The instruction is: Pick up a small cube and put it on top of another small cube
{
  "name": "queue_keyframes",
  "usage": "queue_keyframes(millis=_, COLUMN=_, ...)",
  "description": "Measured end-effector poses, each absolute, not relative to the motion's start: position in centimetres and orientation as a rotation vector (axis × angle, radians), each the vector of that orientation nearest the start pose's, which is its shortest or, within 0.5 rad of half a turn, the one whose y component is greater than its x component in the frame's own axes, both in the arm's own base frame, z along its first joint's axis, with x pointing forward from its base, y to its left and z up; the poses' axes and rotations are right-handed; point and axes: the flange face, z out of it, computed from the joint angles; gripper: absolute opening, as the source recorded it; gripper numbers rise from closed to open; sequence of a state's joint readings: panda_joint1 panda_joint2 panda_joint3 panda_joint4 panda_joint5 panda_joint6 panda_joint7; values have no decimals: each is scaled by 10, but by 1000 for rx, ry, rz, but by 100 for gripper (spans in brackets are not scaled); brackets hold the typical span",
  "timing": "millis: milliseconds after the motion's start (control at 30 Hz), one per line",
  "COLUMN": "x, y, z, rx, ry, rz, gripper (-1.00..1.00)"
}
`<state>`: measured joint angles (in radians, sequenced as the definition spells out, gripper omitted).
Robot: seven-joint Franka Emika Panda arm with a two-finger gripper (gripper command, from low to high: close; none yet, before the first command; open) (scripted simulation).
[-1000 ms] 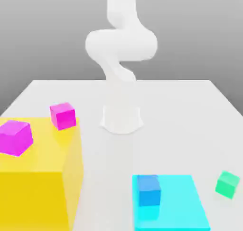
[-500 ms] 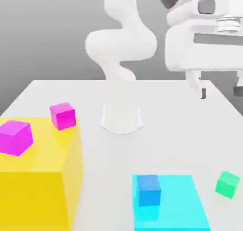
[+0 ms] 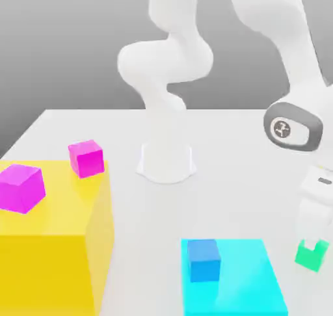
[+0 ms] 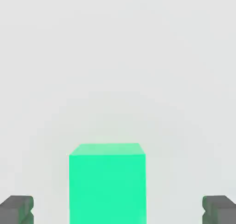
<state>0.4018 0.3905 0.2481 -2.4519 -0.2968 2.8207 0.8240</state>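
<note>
- We see a big yellow block (image 3: 55, 243) at the exterior view's left, with two magenta cubes (image 3: 21, 187) (image 3: 86, 158) resting on its top
- We see a flat cyan pad (image 3: 244, 289) lying on the white table (image 3: 227, 152)

White arm (image 3: 293, 54) bent low, pincer (image 3: 313, 233) over green cube (image 3: 311, 256), beside cyan slab (image 3: 250, 282)

Your exterior view faced the arm's base across the desk (image 3: 221, 145) from slightly above, your hand view looked closely at the green cube (image 4: 107, 184) (image 3: 311, 256), shared by both.
</note>
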Motion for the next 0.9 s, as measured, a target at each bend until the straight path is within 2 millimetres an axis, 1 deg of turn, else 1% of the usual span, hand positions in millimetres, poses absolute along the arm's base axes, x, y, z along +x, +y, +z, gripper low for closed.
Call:
queue_keyframes(millis=33, x=363, y=306, z=136, rx=-3137, ry=-143, rz=-1, gripper=0)
queue_keyframes(millis=67, x=362, y=305, z=129, rx=-3137, ry=-145, rz=0, gripper=-100)
queue_keyframes(millis=233, x=362, y=305, z=129, rx=-3137, ry=-145, rz=-1, gripper=-100)
queue_keyframes(millis=267, x=362, y=305, z=126, rx=-3138, ry=-145, rz=-1, gripper=-100)
queue_keyframes(millis=300, x=362, y=306, z=131, rx=-3137, ry=-145, rz=0, gripper=-100)
queue_keyframes(millis=333, x=363, y=306, z=140, rx=-3137, ry=-144, rz=0, gripper=-100)
queue_keyframes(millis=467, x=364, y=303, z=186, rx=-3140, ry=-133, rz=-2, gripper=-100)
queue_keyframes(millis=500, x=373, y=290, z=198, rx=-3151, ry=-57, rz=-9, gripper=-100)
queue_keyframes(millis=600, x=407, y=234, z=234, rx=-3170, ry=270, rz=-34, gripper=-100)
queue_keyframes(millis=633, x=418, y=210, z=246, rx=-3165, ry=401, rz=-41, gripper=-100)
queue_keyframes(millis=667, x=430, y=179, z=258, rx=-3149, ry=557, rz=-45, gripper=-100)
queue_keyframes(millis=700, x=436, y=156, z=270, rx=-3131, ry=680, rz=-50, gripper=-100)
queue_keyframes(millis=767, x=443, y=110, z=294, rx=-3077, ry=926, rz=-56, gripper=-100)
queue_keyframes(millis=800, x=443, y=91, z=306, rx=-3045, ry=1032, rz=-57, gripper=-100)
queue_keyframes(millis=900, x=438, y=36, z=341, rx=-2923, ry=1343, rz=-58, gripper=-100)
